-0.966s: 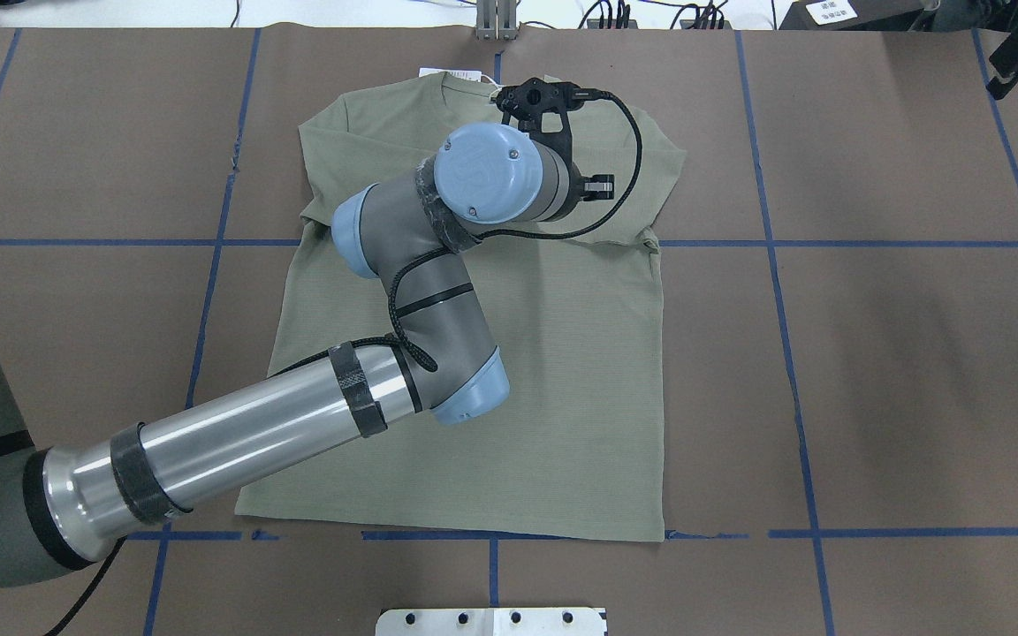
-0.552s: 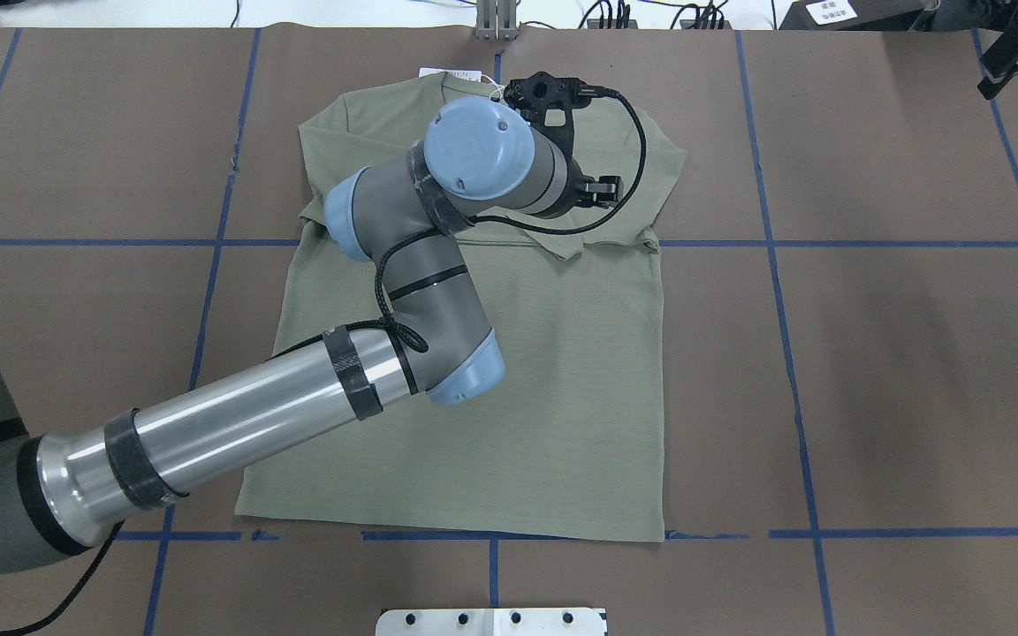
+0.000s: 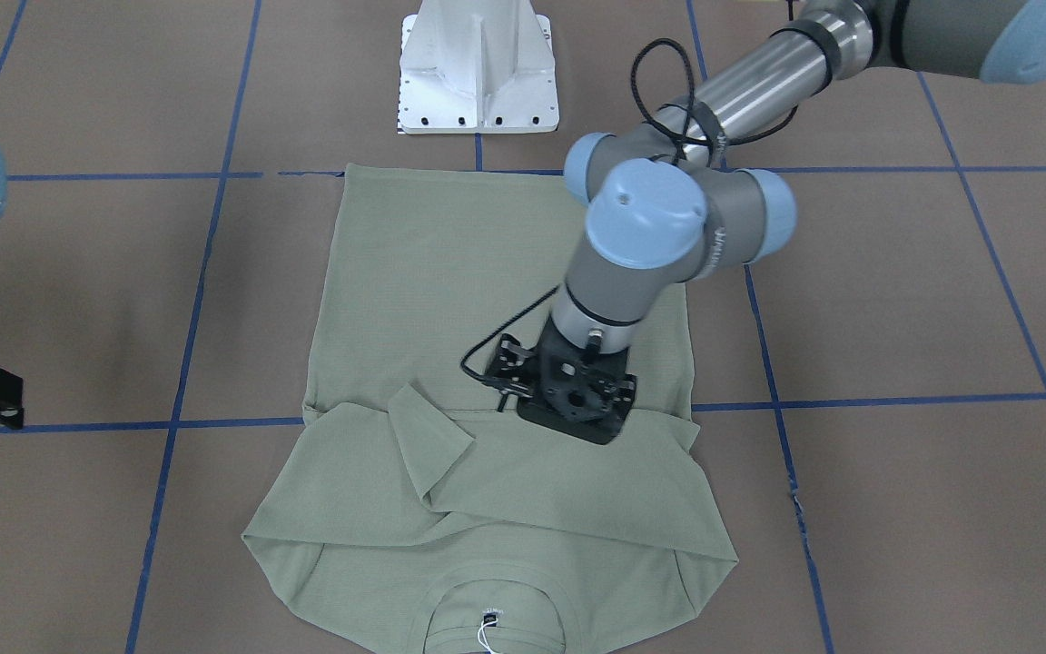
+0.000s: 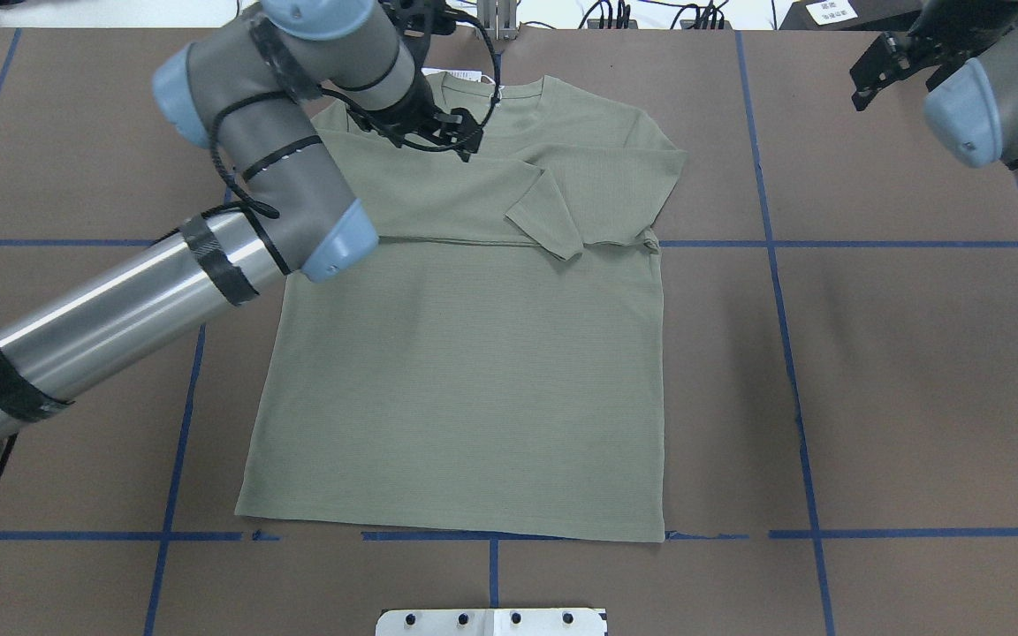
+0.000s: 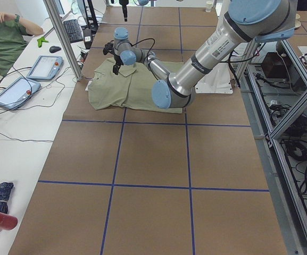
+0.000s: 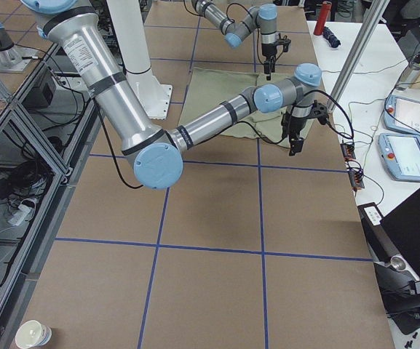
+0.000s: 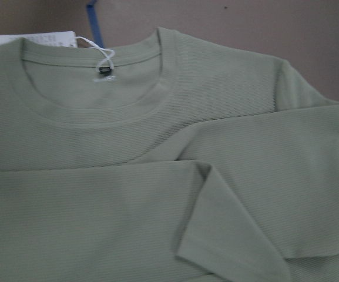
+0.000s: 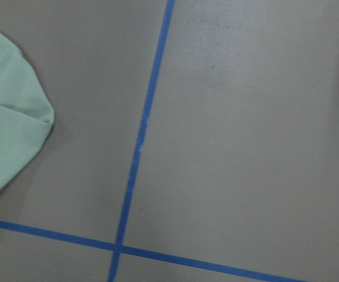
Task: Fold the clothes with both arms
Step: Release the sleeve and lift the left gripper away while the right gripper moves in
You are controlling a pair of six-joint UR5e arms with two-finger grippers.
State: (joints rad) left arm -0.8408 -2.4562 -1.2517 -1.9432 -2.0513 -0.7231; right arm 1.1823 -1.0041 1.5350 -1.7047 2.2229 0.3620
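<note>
From my station I see the shirt (image 4: 474, 371) lying flat on the brown table (image 4: 915, 353), hem toward the base (image 3: 478, 73) and collar (image 7: 93, 111) toward the far edge. Both sleeves are folded in across the chest, and one cuff (image 4: 544, 216) lies slantwise on top near the middle. The white tag (image 7: 28, 42) sits on the table just beyond the collar, with its string running into the neck opening. The left arm (image 4: 120, 318) reaches over the shirt's left side. The left gripper (image 4: 449, 132) hangs above the shoulder by the collar, and in the side views it is clear of the cloth. Its wrist camera looks down on the collar and cuff with no fingers in frame, and its jaws are wide open. The right gripper (image 4: 889, 57) is well off to the robot's right, over bare table and blue tape (image 8: 140, 135). Only the shirt's edge shows at the left of its wrist view. Its jaws are wide open too.
</note>
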